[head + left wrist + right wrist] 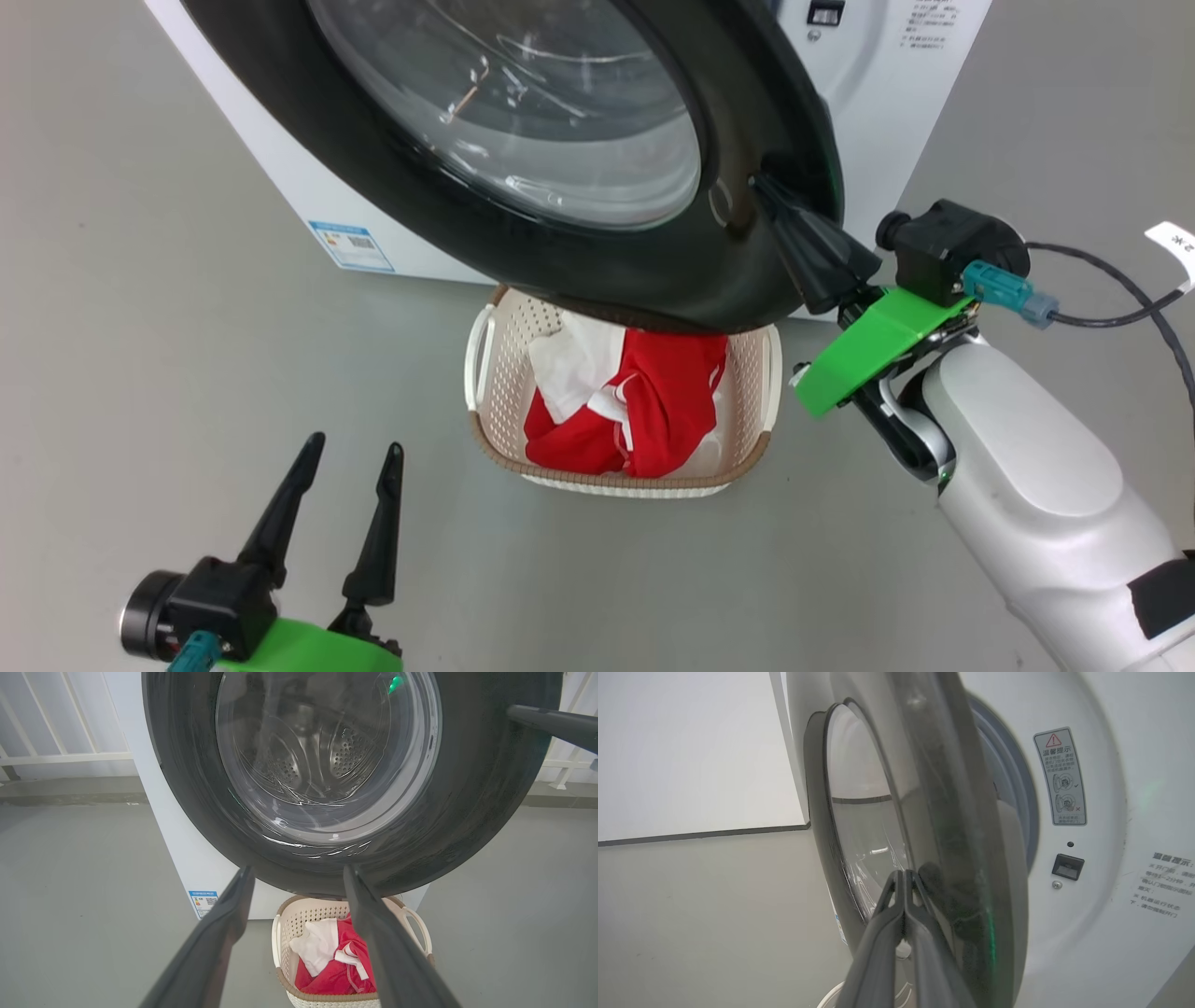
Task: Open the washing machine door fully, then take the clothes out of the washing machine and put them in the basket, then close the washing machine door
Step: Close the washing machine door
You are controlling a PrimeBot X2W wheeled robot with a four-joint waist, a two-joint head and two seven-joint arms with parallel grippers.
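Note:
The washing machine door with its black rim and glass bowl stands ajar in front of the white washing machine. My right gripper is shut, its tips against the outer face of the door's black rim; the closed right gripper holds nothing. Below the door sits the basket with the red and white clothes inside. My left gripper stands open and empty at the lower left, well short of the basket. Through the glass the steel drum shows.
A blue label sticker marks the machine's lower corner. Bare grey floor lies to the left and front of the basket. A black cable trails from my right wrist. A white railing stands behind the machine.

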